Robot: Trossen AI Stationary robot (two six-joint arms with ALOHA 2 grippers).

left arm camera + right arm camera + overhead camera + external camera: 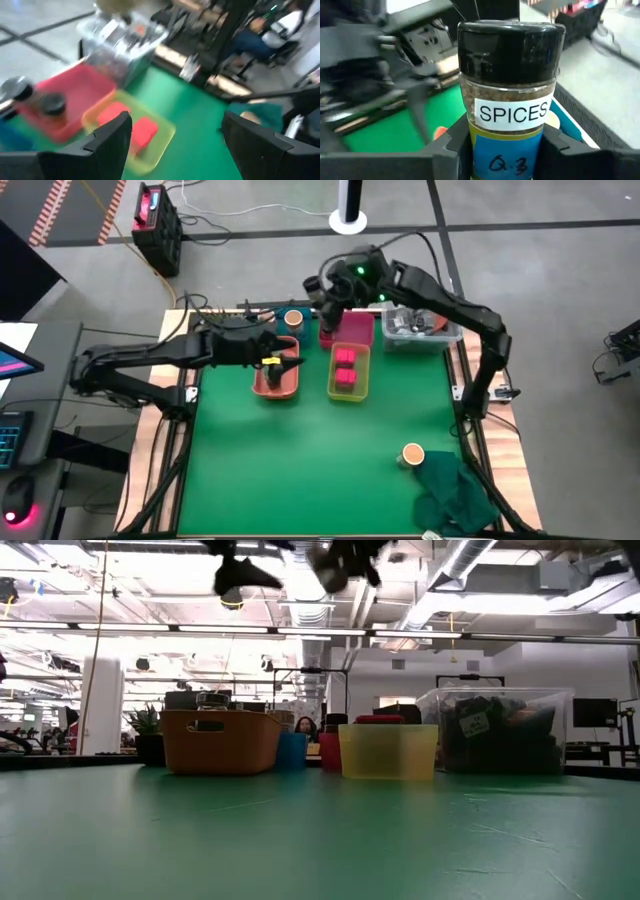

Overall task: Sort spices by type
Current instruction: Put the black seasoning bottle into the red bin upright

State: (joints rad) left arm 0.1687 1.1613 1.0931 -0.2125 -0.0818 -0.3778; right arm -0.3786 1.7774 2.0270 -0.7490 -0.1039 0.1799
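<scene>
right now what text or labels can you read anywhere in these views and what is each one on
"SPICES": printed on the white label of the black-capped spice jar held in the right gripper.
"Q.3" or similar: handwritten on the same jar's blue label; the first character is uncertain.
A tag inside the clear box: too small to read.
Nothing else is legible.

The green tabletop [300, 450] carries an orange tray [277, 378], yellow tray [349, 372], red tray [349, 330], clear box [421, 328], tan-topped jar [413, 454] and green cloth [455, 495].
</scene>
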